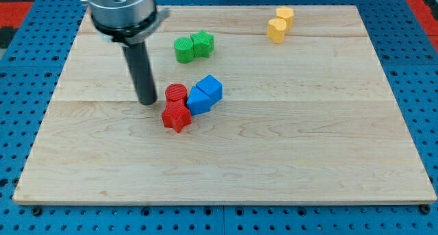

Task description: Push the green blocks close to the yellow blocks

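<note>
Resting on the wooden board [308, 159] left of centre, my tip [147, 101] is a bare rod end with nothing held, just left of the red cylinder [176, 93]. Two green blocks [193, 47] sit touching toward the top edge, well apart from two touching yellow blocks [280, 25] near the top right corner. Below the cylinder lies a red star block [176, 116], with two blue blocks [204, 94] beside them.

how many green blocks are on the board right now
2. The green round block and green star block touch side by side near the view's top, left of centre. None seems hidden, though the rod covers some board.
</note>
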`<move>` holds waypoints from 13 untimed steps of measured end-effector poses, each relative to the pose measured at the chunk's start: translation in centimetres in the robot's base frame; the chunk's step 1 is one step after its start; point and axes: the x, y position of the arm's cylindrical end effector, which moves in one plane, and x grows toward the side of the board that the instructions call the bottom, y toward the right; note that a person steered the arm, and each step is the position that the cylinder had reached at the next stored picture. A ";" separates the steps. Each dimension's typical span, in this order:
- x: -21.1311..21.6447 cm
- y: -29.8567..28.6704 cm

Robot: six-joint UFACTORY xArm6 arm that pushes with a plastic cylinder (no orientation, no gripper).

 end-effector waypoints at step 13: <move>-15.4 8.8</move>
